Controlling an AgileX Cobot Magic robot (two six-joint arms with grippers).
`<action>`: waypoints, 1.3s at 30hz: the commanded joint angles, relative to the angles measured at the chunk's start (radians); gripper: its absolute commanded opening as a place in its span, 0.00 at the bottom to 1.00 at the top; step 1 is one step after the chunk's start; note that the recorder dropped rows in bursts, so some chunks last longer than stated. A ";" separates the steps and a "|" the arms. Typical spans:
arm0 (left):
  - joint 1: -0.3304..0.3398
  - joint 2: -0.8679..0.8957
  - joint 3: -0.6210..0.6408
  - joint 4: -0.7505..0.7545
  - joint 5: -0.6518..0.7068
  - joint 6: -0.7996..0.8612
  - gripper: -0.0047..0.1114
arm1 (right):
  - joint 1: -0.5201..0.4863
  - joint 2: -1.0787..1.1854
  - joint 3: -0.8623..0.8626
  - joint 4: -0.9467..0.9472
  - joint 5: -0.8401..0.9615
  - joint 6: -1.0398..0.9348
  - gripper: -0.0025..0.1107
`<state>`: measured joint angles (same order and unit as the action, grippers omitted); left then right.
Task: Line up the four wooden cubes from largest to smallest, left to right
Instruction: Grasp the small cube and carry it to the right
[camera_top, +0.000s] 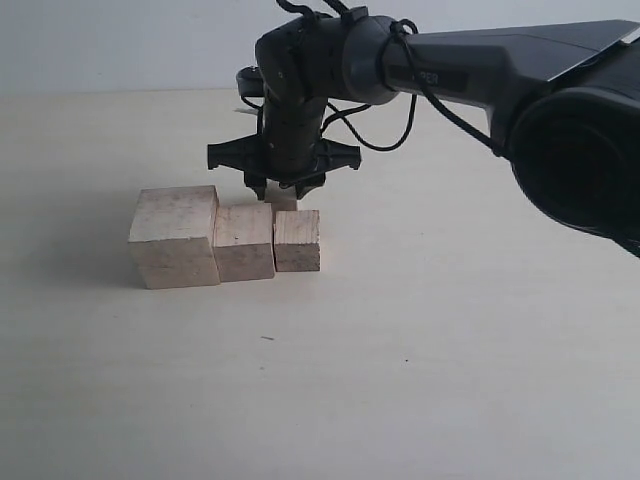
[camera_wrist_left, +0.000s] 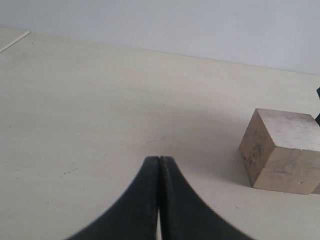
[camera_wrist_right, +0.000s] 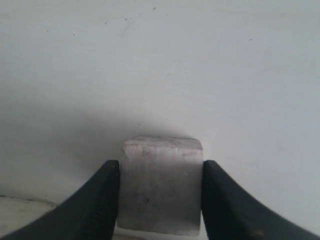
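Three wooden cubes sit in a row on the pale table (camera_top: 450, 380) in the exterior view: the largest cube (camera_top: 175, 238) at 9 o'clock, the second cube (camera_top: 244, 242) touching its side, and the third cube (camera_top: 297, 240) touching that one at 3 o'clock. Their front faces line up roughly along one edge. The smallest cube (camera_top: 283, 197) sits just behind the row, at 12 o'clock from the third, clamped between the fingers of the right gripper (camera_top: 285, 186); the right wrist view shows both pads pressed against its sides (camera_wrist_right: 161, 185). Bare tabletop runs wide at 3 o'clock and 6 o'clock of the row. The left gripper (camera_wrist_left: 159, 200) has its fingers pressed together, holding nothing, well apart from the largest cube.
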<state>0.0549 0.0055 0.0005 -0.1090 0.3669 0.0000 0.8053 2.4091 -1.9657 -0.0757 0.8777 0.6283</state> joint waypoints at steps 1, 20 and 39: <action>-0.005 -0.006 0.000 0.000 -0.006 0.000 0.04 | -0.003 -0.015 -0.007 -0.005 -0.012 -0.053 0.09; -0.005 -0.006 0.000 0.000 -0.006 0.000 0.04 | -0.078 -0.312 -0.005 -0.030 0.197 -0.401 0.02; -0.005 -0.006 0.000 0.000 -0.006 0.000 0.04 | -0.299 -0.487 0.563 0.345 0.084 -1.631 0.02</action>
<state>0.0549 0.0055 0.0005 -0.1090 0.3669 0.0000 0.5157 1.9351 -1.4115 0.2630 1.0068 -0.8669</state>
